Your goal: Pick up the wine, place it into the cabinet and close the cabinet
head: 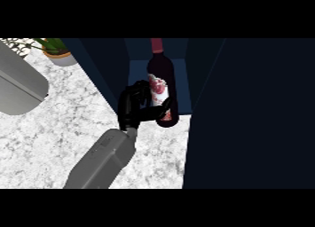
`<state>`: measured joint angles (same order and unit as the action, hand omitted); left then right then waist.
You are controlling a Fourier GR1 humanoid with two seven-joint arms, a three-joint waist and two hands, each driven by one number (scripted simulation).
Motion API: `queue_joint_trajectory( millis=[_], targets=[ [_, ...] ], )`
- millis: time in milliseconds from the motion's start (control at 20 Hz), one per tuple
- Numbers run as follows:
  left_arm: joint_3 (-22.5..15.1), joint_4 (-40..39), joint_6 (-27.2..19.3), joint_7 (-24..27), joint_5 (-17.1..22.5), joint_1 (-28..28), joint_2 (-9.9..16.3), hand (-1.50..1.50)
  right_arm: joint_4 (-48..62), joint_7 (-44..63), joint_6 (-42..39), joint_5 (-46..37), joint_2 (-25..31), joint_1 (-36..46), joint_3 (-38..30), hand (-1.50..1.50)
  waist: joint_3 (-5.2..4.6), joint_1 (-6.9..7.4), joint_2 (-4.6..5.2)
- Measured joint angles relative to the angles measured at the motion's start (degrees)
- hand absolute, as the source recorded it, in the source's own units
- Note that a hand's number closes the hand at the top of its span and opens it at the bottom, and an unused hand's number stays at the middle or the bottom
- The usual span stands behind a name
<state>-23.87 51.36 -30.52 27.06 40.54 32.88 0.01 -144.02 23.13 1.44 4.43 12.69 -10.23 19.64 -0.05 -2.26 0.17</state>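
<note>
Inside the dark cabinet [186, 66], the robot hand [136, 106] curls around the wine bottle [163, 80].

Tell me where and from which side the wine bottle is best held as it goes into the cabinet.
Probably the wide labelled body of the wine bottle, taken from its left. The bottle stands in the cabinet opening with its slim neck pointing inward, and the cabinet door blocks the right side. The left hand already curls round the body from the left, above the marble counter.
</note>
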Motion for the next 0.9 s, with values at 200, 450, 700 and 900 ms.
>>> queue_joint_trajectory(
  millis=[200,450,700,900],
  targets=[
    [0.0,-4.4,0.5,1.3,3.5,3.2,0.0,1.5,0.0,1.2,0.0,0.1,-0.1,1.1,-0.7,-1.5,-0.01,0.06,0.03],
    [1.5,-10.3,1.5,1.7,5.9,8.1,0.0,1.5,-0.1,1.1,-0.1,0.2,-0.5,0.8,-0.3,-1.5,0.0,-0.13,0.04],
    [2.7,-15.2,1.6,1.4,8.3,13.6,0.0,1.5,0.0,0.5,-1.0,0.3,-0.6,0.6,-1.1,-1.5,0.02,-0.28,0.12],
    [4.5,-19.3,2.2,1.4,9.0,17.2,0.0,1.5,0.1,0.4,-1.0,0.3,-1.1,0.1,-1.0,-1.5,0.01,-0.23,0.17]
  ],
)
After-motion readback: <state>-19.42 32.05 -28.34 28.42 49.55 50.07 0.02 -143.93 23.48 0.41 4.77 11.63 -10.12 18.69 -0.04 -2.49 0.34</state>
